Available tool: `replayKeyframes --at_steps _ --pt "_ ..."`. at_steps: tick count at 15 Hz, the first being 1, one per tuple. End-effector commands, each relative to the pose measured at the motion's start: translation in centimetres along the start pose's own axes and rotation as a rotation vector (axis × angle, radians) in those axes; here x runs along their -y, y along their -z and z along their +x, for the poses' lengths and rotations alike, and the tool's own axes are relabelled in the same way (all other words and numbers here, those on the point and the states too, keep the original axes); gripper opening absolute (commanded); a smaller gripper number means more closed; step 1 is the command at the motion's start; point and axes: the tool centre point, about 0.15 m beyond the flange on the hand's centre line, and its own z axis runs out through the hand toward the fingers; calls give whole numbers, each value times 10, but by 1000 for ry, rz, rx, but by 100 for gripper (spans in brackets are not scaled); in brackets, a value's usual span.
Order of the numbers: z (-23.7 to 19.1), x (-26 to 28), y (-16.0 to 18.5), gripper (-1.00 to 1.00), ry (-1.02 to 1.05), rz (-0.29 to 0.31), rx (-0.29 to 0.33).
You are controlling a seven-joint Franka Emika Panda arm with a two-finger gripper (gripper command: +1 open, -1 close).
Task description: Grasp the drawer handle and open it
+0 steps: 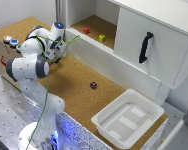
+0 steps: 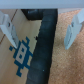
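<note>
- The door handle [image 1: 145, 47] is a short black curved bar, mounted upright on the sliding door, a plain white flat panel at the exterior view's upper right. Nothing touches the handle.
- The panel stands above the far edge of the desk [image 1: 69, 82], whose top is cork-coloured. Beside the panel, toward the exterior view's left, an open compartment holds a red block [image 1: 86, 30] and a yellow block [image 1: 102, 38].
- A small dark cube [image 1: 93, 85] lies on the cork near the middle. A shallow white tub [image 1: 128, 119] sits at the desk's near corner, below the handle. Neither lies between the arm and the handle as seen here.
- The tool [image 2: 42, 29] sits well apart from the door handle, at the exterior view's left, with the arm folded over the desk's far-left end.
- In the wrist view, the two pale fingers [image 2: 7, 27] stand apart with a black bar handle between them: the tool is released. Below it run the thick black handle [image 2: 44, 45] and a blue pixel-figure marking [image 2: 22, 54] on the surface.
- Judgement: the fingers are already over the drawer's black handle, one to either side. The released setting suits the job, since the fingers must pass either side of the bar before clenching.
</note>
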Motion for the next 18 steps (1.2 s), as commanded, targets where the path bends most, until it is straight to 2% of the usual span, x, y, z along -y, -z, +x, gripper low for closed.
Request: replayKeyframes --at_steps 1,3,6,10,11,18 --pt "24 10 -40 100 -8 138 37" --pt "26 9 -44 100 -13 177 19" --pt "23 1 -44 100 -36 193 -4" --pt "17 -4 -48 100 -53 226 -7" --pt "16 -3 -50 -100 -52 229 -4" --pt "12 -4 -60 -100 -37 249 13"
